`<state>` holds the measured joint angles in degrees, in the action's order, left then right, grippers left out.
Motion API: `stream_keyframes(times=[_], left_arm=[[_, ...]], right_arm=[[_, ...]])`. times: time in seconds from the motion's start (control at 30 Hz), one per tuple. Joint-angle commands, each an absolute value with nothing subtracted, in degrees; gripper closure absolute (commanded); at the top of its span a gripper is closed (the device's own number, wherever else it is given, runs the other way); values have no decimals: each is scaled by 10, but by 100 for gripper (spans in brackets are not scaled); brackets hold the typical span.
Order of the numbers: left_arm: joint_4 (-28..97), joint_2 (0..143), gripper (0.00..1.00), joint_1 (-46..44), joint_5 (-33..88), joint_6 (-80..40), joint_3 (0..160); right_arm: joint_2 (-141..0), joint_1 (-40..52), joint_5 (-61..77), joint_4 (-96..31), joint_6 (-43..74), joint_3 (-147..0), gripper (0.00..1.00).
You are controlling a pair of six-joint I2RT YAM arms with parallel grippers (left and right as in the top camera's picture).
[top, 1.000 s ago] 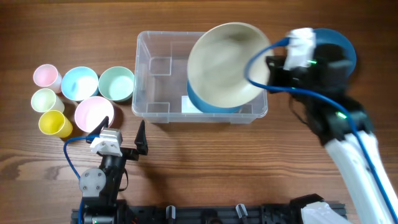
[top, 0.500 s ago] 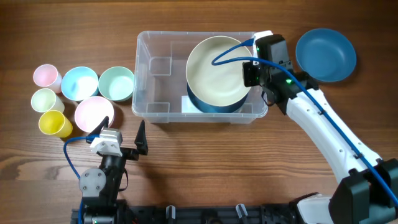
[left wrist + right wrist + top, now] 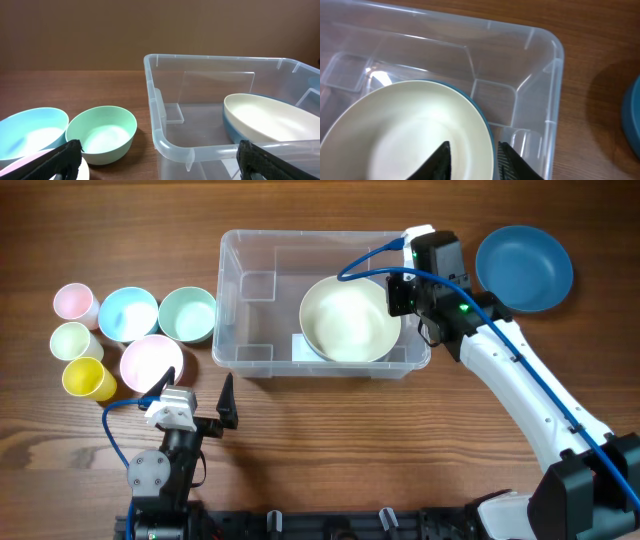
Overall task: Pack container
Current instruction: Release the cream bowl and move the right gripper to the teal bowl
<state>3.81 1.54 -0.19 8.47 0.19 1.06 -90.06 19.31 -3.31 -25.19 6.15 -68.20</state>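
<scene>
The clear, round-cornered plastic container [image 3: 228,300] sits at the middle of the wood-grain bench [image 3: 330,450]. Toward its right end, a smooth cream bowl [image 3: 350,320] nests inside a blue bowl [image 3: 231,129]. The jaws of the right gripper [image 3: 471,154] stand slightly parted above the cream rim, pinching nothing. The left gripper [image 3: 200,392] has its jaws spread wide and empty, near the bench's front edge.
</scene>
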Motion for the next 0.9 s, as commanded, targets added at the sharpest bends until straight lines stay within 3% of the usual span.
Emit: stream_keyframes(times=[0.0, 0.2, 0.43, 0.67, 0.73, 0.87], left_arm=[[36, 13, 0, 0, 92, 11, 5], [36, 13, 0, 0, 92, 11, 5], [36, 13, 0, 0, 92, 11, 5], [36, 12, 0, 0, 92, 11, 5], [36, 12, 0, 0, 92, 11, 5], [36, 13, 0, 0, 92, 11, 5]], right_arm=[[-905, 193, -10, -249, 64, -698, 65], [-866, 189, -90, -272, 117, -712, 65], [-792, 123, -225, -411, 194, -792, 67], [-775, -64, -213, -491, 245, -800, 65], [-789, -140, -168, -497, 244, -800, 53], [-834, -251, -45, -486, 244, -800, 51]])
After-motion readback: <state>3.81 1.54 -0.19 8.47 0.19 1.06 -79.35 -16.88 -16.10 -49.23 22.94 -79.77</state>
